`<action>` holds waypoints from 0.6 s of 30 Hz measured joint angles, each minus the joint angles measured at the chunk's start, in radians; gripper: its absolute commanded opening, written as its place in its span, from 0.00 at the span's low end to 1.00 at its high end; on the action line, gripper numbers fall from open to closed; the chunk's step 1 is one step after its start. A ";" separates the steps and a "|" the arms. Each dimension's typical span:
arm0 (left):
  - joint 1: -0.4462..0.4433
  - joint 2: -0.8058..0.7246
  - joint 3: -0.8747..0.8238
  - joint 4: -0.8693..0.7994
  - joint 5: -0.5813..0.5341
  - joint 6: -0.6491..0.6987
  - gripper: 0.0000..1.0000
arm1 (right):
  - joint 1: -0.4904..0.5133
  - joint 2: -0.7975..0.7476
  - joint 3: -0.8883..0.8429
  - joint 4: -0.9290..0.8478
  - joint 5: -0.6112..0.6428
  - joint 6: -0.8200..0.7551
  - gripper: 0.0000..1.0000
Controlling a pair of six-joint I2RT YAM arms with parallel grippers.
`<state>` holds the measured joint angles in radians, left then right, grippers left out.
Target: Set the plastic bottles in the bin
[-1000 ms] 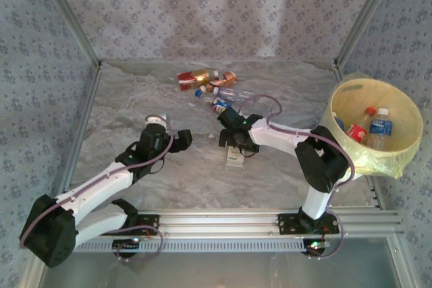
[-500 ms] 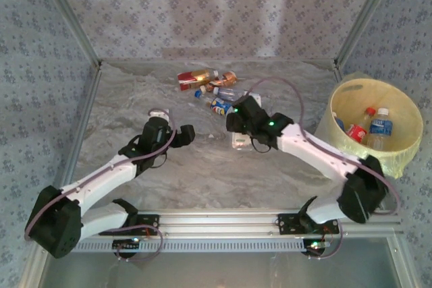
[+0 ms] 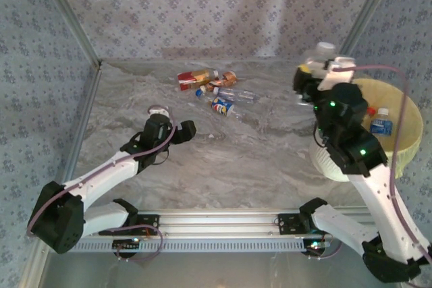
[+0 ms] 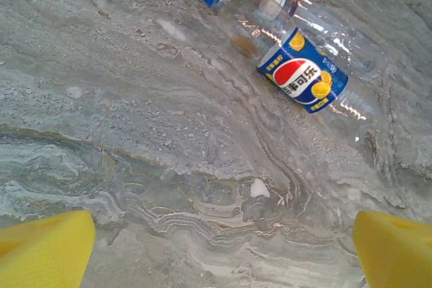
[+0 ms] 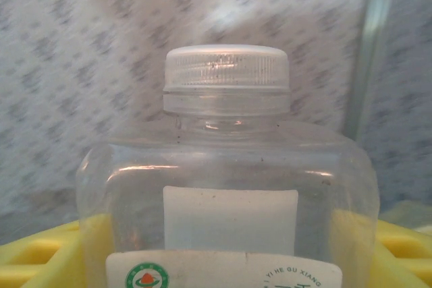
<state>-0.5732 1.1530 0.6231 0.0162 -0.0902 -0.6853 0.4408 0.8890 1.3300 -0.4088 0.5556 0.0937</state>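
Right, big picture first: grey marbled bench (image 3: 223,160), the bin (image 3: 403,102) at its far-right side with a blue-label bottle (image 3: 381,125) and a red-capped bottle (image 3: 369,111) already inside. Right arm (image 3: 351,146) is raised by the bin's left rim, right jaws clamped on a clear white-capped bottle (image 3: 326,52). The wrist view shows yellow pads (image 5: 47,261) pressed on both flanks of that bottle, cap up. From above, it looks to sit over or just outside the left rim, not over the opening. So I'd carry it further right until it's plainly inside the rim line, then let go. The bin is wide, so margin is fine once it's there. Empty plastic is light and bouncy, so I'd drop it low and away from the two bottles inside. Left arm (image 3: 108,173) is well apart from the right, so no clash risk. Left jaws are apart and empty, low over the bench, facing the loose bottles (image 3: 212,89) at far centre. The Pepsi bottle (image 4: 304,79) lies on its side nearest them and looks like the obvious next pick.
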 measured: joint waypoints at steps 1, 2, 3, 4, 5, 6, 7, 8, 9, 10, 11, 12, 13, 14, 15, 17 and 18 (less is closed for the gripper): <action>0.000 0.002 0.003 0.001 0.000 -0.002 0.98 | -0.030 -0.008 0.006 -0.001 0.007 -0.014 0.71; 0.000 0.003 0.005 0.003 0.002 -0.006 0.98 | -0.071 -0.012 0.022 -0.011 0.014 -0.032 0.71; 0.000 0.003 0.005 0.005 0.005 -0.009 0.98 | -0.113 -0.007 0.046 -0.026 0.018 -0.044 0.70; 0.000 0.003 0.005 0.005 0.008 -0.013 0.98 | -0.149 0.002 0.071 -0.041 0.018 -0.051 0.71; 0.002 0.003 0.005 0.005 0.011 -0.016 0.98 | -0.197 0.017 0.105 -0.063 0.018 -0.057 0.71; 0.002 0.003 0.005 0.005 0.012 -0.018 0.98 | -0.243 0.034 0.137 -0.089 0.015 -0.058 0.71; 0.002 0.003 0.005 0.005 0.012 -0.022 0.98 | -0.286 0.051 0.166 -0.115 0.010 -0.057 0.71; 0.002 0.003 0.005 0.005 0.012 -0.025 0.98 | -0.334 0.070 0.195 -0.147 -0.002 -0.056 0.71; 0.002 0.003 0.005 0.005 0.012 -0.031 0.98 | -0.375 0.086 0.215 -0.172 -0.017 -0.052 0.71; 0.002 0.003 0.005 0.005 0.012 -0.034 0.98 | -0.411 0.099 0.229 -0.196 -0.031 -0.047 0.71; 0.002 0.003 0.005 0.005 0.011 -0.037 0.98 | -0.449 0.112 0.237 -0.218 -0.047 -0.038 0.71; 0.002 0.003 0.005 0.005 0.011 -0.039 0.98 | -0.485 0.121 0.238 -0.238 -0.065 -0.030 0.71; 0.002 0.003 0.005 0.004 0.011 -0.042 0.98 | -0.517 0.131 0.238 -0.259 -0.081 -0.024 0.71; 0.002 0.003 0.007 0.003 0.011 -0.042 0.98 | -0.550 0.143 0.237 -0.282 -0.094 -0.015 0.71; 0.002 0.003 0.011 0.002 0.011 -0.042 0.98 | -0.579 0.154 0.236 -0.303 -0.108 -0.008 0.71; 0.002 0.003 0.022 0.002 0.011 -0.042 0.98 | -0.636 0.166 0.225 -0.340 -0.130 0.004 0.71; 0.002 0.003 0.028 0.003 0.010 -0.042 0.98 | -0.657 0.168 0.220 -0.361 -0.136 0.009 0.71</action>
<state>-0.5713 1.1561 0.6514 0.0189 -0.0799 -0.7273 -0.2157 1.0569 1.5505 -0.7696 0.4194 0.1024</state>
